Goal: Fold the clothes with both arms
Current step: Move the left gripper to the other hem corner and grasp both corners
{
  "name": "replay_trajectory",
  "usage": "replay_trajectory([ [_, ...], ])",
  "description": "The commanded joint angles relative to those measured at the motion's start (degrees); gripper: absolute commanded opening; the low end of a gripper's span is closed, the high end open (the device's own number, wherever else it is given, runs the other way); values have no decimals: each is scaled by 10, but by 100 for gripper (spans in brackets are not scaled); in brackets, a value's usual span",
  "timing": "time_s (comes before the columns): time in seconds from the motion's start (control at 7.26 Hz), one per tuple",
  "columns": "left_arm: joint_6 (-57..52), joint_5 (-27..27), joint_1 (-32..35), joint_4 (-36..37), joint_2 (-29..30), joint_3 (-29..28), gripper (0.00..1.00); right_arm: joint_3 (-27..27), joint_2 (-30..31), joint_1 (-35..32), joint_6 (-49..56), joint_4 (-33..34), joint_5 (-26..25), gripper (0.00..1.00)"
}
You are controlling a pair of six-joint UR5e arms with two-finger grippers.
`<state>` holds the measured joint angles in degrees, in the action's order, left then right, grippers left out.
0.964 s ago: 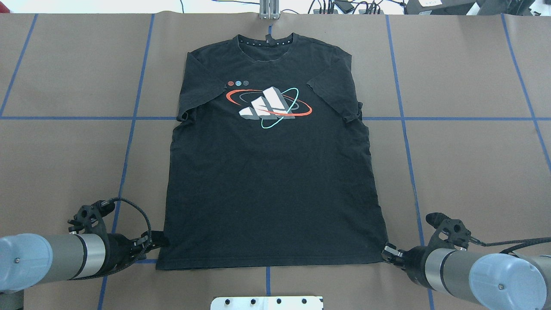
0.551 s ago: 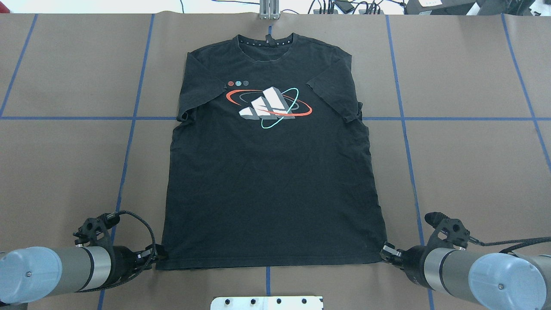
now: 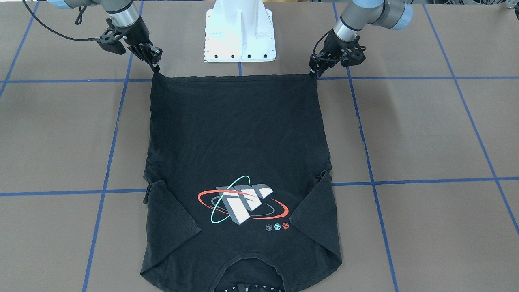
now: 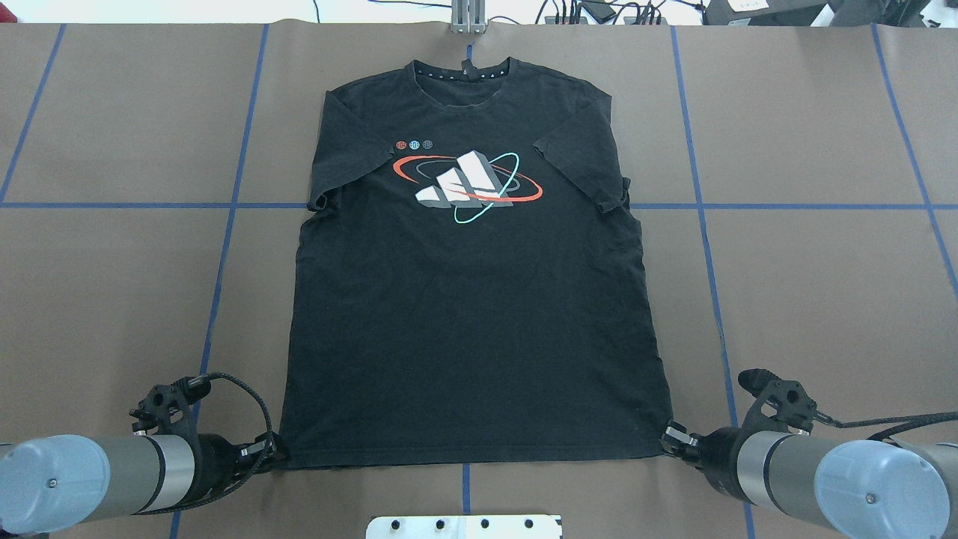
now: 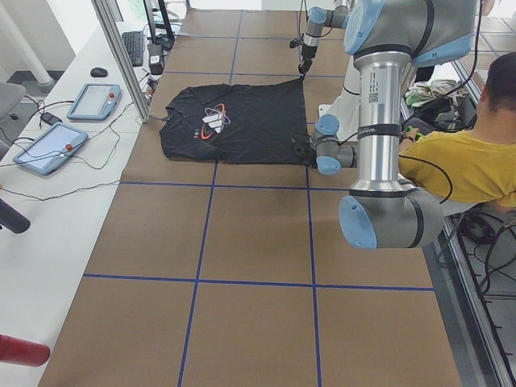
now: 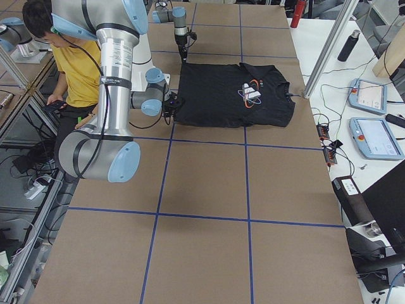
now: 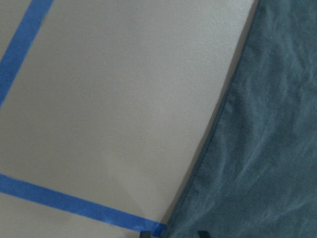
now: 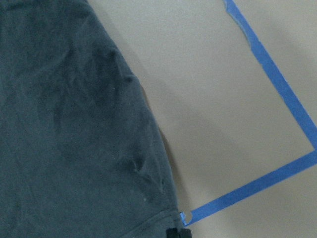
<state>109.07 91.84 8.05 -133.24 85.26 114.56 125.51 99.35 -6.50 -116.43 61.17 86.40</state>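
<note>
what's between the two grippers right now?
Only the bottom hem of the T-shirt: it runs straight from the left gripper at one corner to the right gripper at the other. Clearest in the front-facing view.

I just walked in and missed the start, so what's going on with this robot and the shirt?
A two-armed robot is folding a black T-shirt that lies flat, print up, on the brown table. Its sleeves are turned inward. The left gripper and right gripper each sit at a bottom hem corner, nearest the robot. Whether they have clamped the cloth is unclear. The body is not yet folded.
</note>
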Motion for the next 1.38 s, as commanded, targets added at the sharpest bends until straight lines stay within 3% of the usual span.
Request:
replay_trajectory([
  [0.0, 3, 0, -3, 0, -1, -1, 34, 0, 0, 0, 0, 0, 0, 0],
  [0.14, 3, 0, -4, 0, -1, 0, 31, 0, 0, 0, 0, 0, 0, 0],
  [0.28, 3, 0, -4, 0, -1, -1, 22, 0, 0, 0, 0, 0, 0, 0],
  [0.41, 3, 1, -4, 1, -1, 0, 0, 0, 0, 0, 0, 0, 0, 0],
  [0.69, 3, 5, -3, 4, -4, 7, 0, 1, 0, -1, 0, 0, 0, 0],
  [0.96, 3, 42, 3, 4, -28, 63, 0, 42, 15, -4, -1, 8, 1, 0],
  [1.24, 3, 76, 10, 4, -70, 156, 0, 146, 34, -2, -22, 131, 33, 0],
])
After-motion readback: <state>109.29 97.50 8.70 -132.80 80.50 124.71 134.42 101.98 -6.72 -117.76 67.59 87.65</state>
